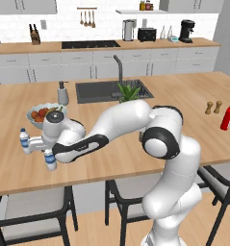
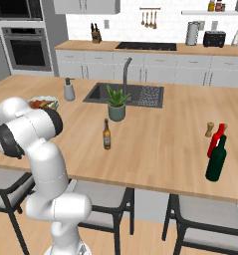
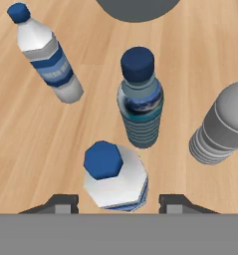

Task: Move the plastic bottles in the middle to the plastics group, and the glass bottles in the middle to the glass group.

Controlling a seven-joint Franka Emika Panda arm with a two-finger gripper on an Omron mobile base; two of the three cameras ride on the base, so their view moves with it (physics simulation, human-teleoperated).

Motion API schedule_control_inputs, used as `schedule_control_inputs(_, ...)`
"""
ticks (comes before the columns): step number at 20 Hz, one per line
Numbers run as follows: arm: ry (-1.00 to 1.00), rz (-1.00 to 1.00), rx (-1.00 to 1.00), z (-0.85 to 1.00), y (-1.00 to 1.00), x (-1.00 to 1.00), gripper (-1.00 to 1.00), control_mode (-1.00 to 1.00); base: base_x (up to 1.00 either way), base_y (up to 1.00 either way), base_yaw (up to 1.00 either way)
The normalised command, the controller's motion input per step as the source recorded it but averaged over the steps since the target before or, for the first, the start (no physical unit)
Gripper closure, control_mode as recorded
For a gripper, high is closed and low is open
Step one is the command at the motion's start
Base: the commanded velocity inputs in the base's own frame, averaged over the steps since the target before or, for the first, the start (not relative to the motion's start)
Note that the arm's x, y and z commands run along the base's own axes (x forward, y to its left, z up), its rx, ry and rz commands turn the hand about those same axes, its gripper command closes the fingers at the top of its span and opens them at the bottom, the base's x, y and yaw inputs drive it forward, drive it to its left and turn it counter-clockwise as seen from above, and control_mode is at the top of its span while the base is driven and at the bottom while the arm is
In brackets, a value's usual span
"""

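Step in hand, by judgement: setting a plastic bottle (image 3: 115, 179) into plastics group, lower left of left base view. Bottle upright btwn jaws of gripper (image 3: 115, 205); jaws apart, contact w/ bottle not discernible. Blue-tinted bottle (image 3: 139, 99) just beyond. Next: lift clear w/o tipping neighbours, then amber bottle (image 2: 107, 134) mid-worktop (image 2: 160, 144).

glossy white arm (image 1: 170, 192), black joint bands, rounded links
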Motion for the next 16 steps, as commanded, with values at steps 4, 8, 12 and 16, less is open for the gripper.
schedule_control_inputs(4, 0.0, 0.0, 0.0, 0.05, -0.05, -0.06, -1.0, -1.0, 0.0, 0.0, 0.0)
schedule_control_inputs(8, 0.0, 0.0, 0.0, 0.24, -0.2, -0.24, -1.0, -1.0, 0.0, 0.0, 0.0)
schedule_control_inputs(12, 0.0, 0.0, 0.0, 0.47, -0.21, -0.35, -1.0, -1.0, 0.0, 0.0, 0.0)
schedule_control_inputs(16, 0.0, 0.0, 0.0, 0.64, -0.58, -0.31, -1.0, -1.0, 0.0, 0.0, 0.0)
